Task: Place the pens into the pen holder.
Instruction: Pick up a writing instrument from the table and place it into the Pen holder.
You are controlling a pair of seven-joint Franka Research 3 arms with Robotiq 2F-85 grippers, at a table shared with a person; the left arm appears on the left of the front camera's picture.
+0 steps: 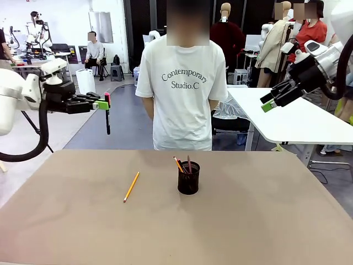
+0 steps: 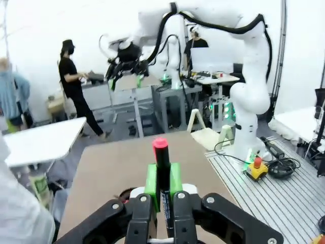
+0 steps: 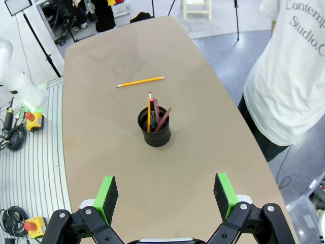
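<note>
Pens sat in 3 places. At the left, a black pen with a red tip [image 1: 107,118] hung vertically, red end up, from the left gripper [image 1: 102,104]. Its green pads were clamped tight near the pen's top, high over the table [image 1: 265,221], likely ready for carrying to the cup. 1 slim yellow-orange pencil [image 1: 131,186] lay flat on the matte brown top, left of centre. Near the middle stood the pen holder [image 1: 188,179], a black cylindrical cup, with about 3 sticks [image 3: 155,114] leaning on its rim. The right gripper [image 1: 271,101] hovered high at the right, jaws spread wide, empty.
</note>
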